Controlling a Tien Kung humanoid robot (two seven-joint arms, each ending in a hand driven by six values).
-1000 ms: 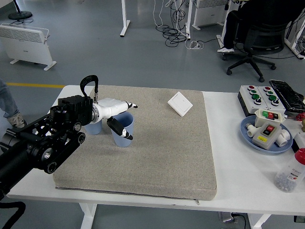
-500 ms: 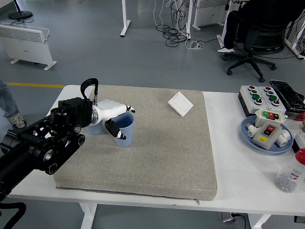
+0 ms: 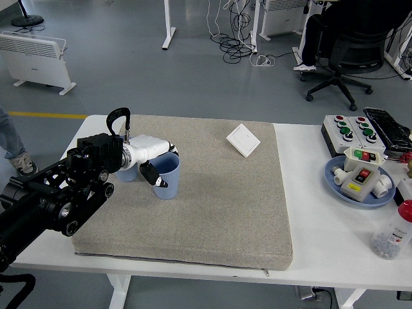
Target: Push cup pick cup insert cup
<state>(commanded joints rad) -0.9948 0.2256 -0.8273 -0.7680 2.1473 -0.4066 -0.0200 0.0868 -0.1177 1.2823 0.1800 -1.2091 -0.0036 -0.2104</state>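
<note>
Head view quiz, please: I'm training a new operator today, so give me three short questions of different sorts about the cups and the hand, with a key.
1. True or false: the left hand has its fingers on the blue cup that stands on the grey mat.
2. Where is the second blue cup? A) on the blue plate B) just behind the left hand, on the mat C) on the floor
3. Fill in: the small white square plate lies near the mat's far ____ corner.

Key: 1 true; 2 B; 3 right. The right hand is not in view.
</note>
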